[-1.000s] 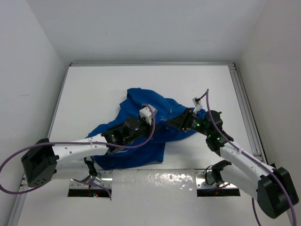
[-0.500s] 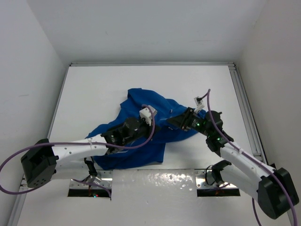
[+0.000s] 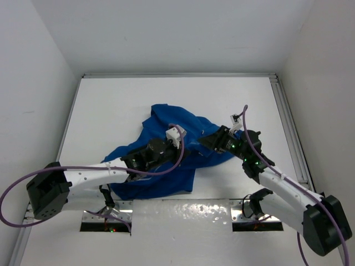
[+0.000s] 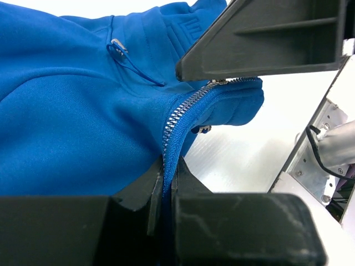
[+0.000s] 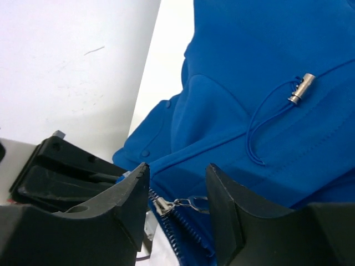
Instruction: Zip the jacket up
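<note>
Garment: royal-blue fleece jacket (image 3: 166,119) lay crumpled on white table (image 3: 111,105).
Left gripper (image 4: 169,173): pinched the jacket's edge along silvery zipper teeth (image 4: 186,105).
Right gripper (image 5: 178,180): spread, straddling small metal slider (image 5: 161,206).

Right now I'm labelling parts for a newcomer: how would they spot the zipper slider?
Find the blue jacket on the white table. Its slider sits between the right end effector's fingers; unlike the cylindrical cord tip, it rides the silvery zipper teeth.

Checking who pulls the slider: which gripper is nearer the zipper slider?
Right. The right gripper brackets the zipper slider with open jaws; the left gripper clamps the zipper tape farther along the jacket.
</note>
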`<state>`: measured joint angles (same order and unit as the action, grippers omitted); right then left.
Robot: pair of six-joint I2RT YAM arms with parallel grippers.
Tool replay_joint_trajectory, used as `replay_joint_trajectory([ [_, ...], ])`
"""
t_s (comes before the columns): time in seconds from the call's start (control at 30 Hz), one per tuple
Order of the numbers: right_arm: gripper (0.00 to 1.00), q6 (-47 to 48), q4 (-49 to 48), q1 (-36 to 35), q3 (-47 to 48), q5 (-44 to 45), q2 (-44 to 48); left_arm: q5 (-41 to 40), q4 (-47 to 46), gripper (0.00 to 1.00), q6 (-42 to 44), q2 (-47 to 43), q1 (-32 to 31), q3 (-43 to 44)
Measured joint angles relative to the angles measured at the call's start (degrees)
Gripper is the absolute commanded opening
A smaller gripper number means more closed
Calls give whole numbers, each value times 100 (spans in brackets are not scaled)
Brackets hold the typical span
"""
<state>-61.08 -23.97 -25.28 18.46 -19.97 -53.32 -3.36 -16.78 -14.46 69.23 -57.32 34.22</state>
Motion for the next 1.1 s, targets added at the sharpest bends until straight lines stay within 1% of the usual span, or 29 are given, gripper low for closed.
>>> replay_joint_trajectory([
  [0.03,38,2,-2,0,0,-4,-37,0,0,0,0,2,0,0],
  [0.1,35,-9,-15,0,0,-20,-109,0,-13,0,0,2,0,-7],
  [0.17,26,-39,-42,0,0,-24,-144,4,-13,0,0,15,0,-7],
  [0.23,23,-50,-79,0,0,-42,-144,11,-9,0,0,24,0,-9],
  [0.3,27,-59,-85,0,0,-74,-142,9,-13,0,0,24,0,-13],
  [0.4,47,-66,-26,0,0,-107,-111,-11,-7,0,4,24,0,-15],
  [0.47,59,-37,79,0,0,-133,-63,-39,-7,0,13,24,0,-15],
  [0.53,62,13,199,0,9,-149,-31,-59,-9,0,26,22,0,-15],
  [0.73,61,59,518,2,26,-247,-55,-136,4,0,72,13,0,-15],
  [0.83,55,-52,413,2,28,-468,-195,-162,17,0,87,13,0,-15],
  [0.87,50,-85,376,2,28,-516,-243,-162,15,0,87,13,0,-15],
  [0.97,41,-195,243,2,28,-612,-258,-160,15,0,87,13,0,-15],
  [1.03,40,-238,153,2,28,-627,-256,-162,17,0,87,13,0,-15],
  [1.1,44,-262,136,2,28,-632,-256,-162,15,0,85,11,0,-15],
])
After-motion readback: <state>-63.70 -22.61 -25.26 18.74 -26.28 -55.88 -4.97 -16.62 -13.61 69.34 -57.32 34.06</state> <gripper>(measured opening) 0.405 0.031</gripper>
